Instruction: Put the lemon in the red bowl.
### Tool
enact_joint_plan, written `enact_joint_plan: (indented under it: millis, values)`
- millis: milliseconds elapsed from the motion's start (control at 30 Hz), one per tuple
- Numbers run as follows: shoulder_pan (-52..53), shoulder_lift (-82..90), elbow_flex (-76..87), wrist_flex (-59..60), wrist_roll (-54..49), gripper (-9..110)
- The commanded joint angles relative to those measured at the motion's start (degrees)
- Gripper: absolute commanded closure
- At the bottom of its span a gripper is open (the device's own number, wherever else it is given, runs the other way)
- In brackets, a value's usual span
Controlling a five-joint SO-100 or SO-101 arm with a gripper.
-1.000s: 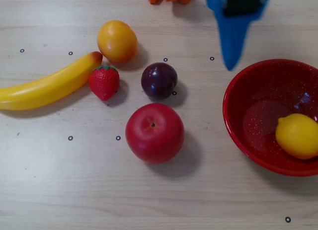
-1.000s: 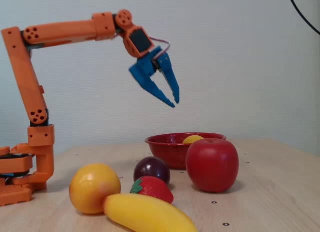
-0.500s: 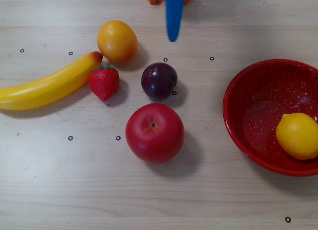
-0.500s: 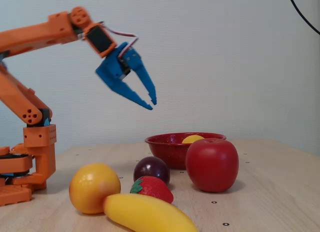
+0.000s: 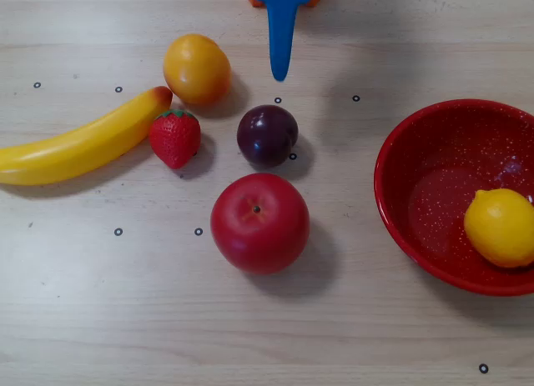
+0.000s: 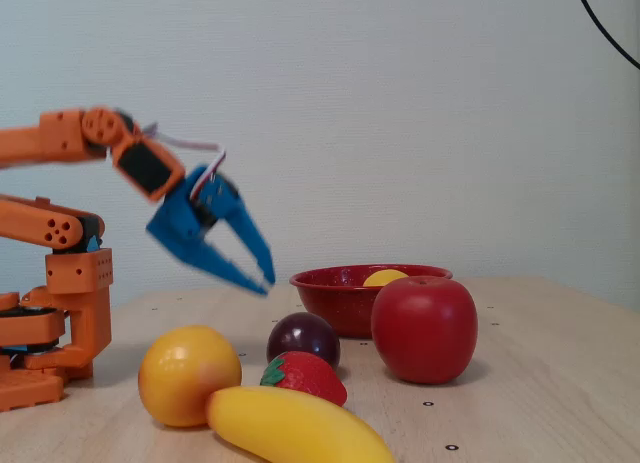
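1. The lemon (image 5: 499, 228) lies inside the red bowl (image 5: 400, 203), resting against its right inner wall in the overhead view; the task looks finished.
2. The blue gripper (image 6: 264, 278) hangs empty above the table, well left of the red bowl in the fixed view, its jaws slightly parted and holding nothing. I judge the arm is clear of the bowl because nothing is left to carry.
3. Left of the red bowl, untouched, sit one apple (image 5: 259, 223), one plum (image 5: 267, 135), one strawberry (image 5: 175, 137), one banana (image 5: 79, 142) and one orange (image 5: 196, 68).
4. One bowl, one lemon.
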State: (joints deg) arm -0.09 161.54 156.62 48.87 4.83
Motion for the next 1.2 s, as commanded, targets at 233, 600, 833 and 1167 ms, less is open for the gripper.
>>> enact_joint_plan:
  millis: [233,600,833,1167]
  values:
    - [-6.50,11.87,14.59,-9.93,-0.62,101]
    - [-6.24,18.37,22.06,-10.46,-1.93,101]
    - [-5.63,21.01,22.06,-1.67,-2.99,101]
    - [-2.20,23.47,22.06,1.58,-2.55,101]
